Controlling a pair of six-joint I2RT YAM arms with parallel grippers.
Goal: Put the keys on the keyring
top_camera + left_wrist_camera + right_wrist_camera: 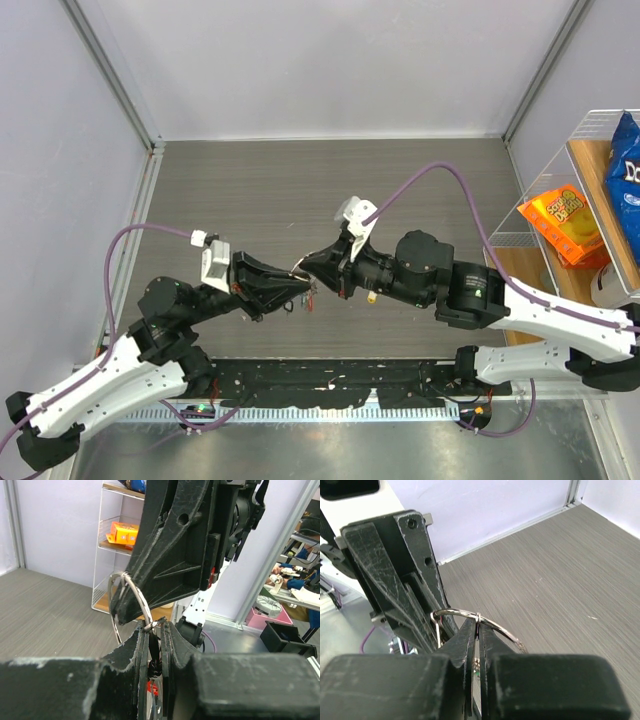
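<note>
Pinching a thin round silver wire keyring with the left tool, closed down almost fully, fingertips nipping the wire at one side of the loop. Clamping that keyring from the opposite side with the right tool, shut tight on the wire beside the coil's overlapping end. Meeting tip to tip over the middle of the dark grey wood-grain table, lifted off its surface, with the keyring bridged between the two tools. Flanked on the far right by a white wire rack with wooden shelves holding an orange snack packet.
</note>
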